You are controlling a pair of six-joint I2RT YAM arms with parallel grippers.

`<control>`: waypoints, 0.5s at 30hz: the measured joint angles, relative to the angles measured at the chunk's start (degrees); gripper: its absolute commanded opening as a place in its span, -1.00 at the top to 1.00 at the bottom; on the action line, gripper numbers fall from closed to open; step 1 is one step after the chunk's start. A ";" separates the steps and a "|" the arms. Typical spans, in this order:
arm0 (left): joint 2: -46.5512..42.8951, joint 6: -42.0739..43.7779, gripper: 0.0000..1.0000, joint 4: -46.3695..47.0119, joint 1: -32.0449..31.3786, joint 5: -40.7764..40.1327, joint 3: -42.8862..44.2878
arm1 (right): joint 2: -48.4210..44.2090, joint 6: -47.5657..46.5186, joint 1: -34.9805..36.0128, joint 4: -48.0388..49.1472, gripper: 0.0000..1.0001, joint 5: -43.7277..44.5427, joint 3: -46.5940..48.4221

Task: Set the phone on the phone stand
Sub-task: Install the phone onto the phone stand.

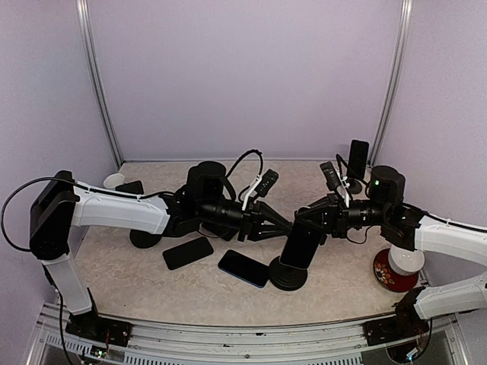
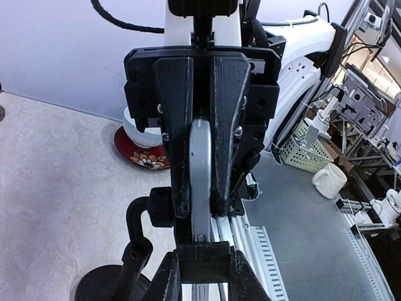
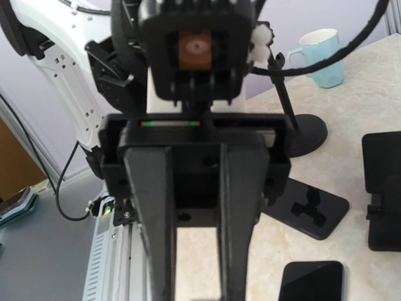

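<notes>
Holding: left gripper (image 1: 283, 225) has its fingers narrow, clamped on the silver edge of the phone (image 1: 301, 245), as the left wrist view shows
Other arm: right gripper (image 1: 303, 217) has its fingers somewhat apart, tips at the top of the phone from the opposite side; whether they pinch it or only press on it cannot be told
Phone: upright and a little tilted over the phone stand (image 1: 288, 278), between the two grippers, toward the front edge of the table (image 1: 152, 293), about midway along it
Seating: its lower end meets the stand's holder, but the pictures do not show whether it sits fully in
Stage: judged to be the last part of the task, settling the phone and letting go
Nearby: a dark phone (image 1: 188, 252) and a bluish phone (image 1: 243, 268) lie flat just left of the stand's round base; a red dish (image 1: 384, 281) with a white cup (image 1: 403, 258) on it stands near the front right corner
Risk, release: if the phone is not home in the holder, opening the fingers could let it slide off or topple onto the flat phones
Risk, drag: a finger pulling away sideways while touching could twist the phone or tip the stand
Risk, arms: the grippers are nearly touching, so a retreat along the wrong line could knock one against the other and jar the phone
</notes>
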 measured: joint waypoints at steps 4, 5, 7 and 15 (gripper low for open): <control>0.00 0.46 0.71 -0.81 -0.11 -0.20 0.35 | 0.13 0.42 -0.24 0.17 1.00 -0.55 0.00; 0.00 0.52 0.59 -0.96 -0.11 -0.22 0.44 | 0.24 0.48 -0.28 0.33 1.00 -0.70 0.00; 0.00 0.61 0.46 -1.27 -0.11 -0.22 0.61 | 0.37 0.59 -0.39 0.52 1.00 -0.94 0.00; 0.00 1.01 -0.14 -0.83 -0.20 0.48 1.14 | 0.96 0.66 -0.85 1.40 1.00 -1.09 0.04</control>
